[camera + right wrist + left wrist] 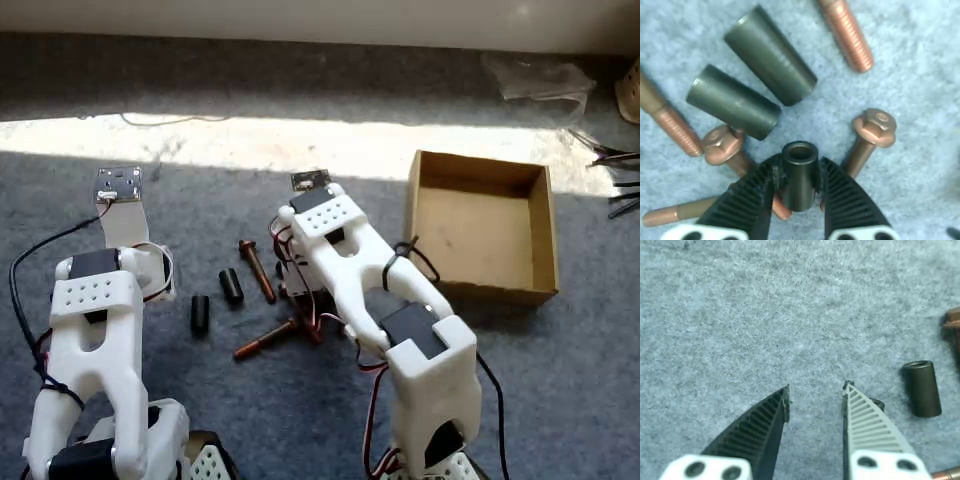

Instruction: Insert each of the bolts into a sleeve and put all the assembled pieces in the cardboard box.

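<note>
Clamped upright between the ribbed black fingers [757,192] of the right gripper [799,164] stands a dark sleeve [800,182], its open bore facing the wrist camera. Just past the fingertips, two bolts flank it, one flanged head [722,145] on one side and another [875,127] on the other. Beyond those, two loose sleeves [771,55] [732,102] lie on their sides close together, with a threaded shank [847,32] farther out. All of this rests on grey carpet [920,90]. The left gripper [817,388] hangs over bare carpet with its black and white fingers spread apart and holding nothing. A lying sleeve [922,387] sits just off the outer side of its white finger. From the high view, the cardboard box [480,225] sits open-topped on the outer side of the right arm [350,260], well apart from the held sleeve.
</note>
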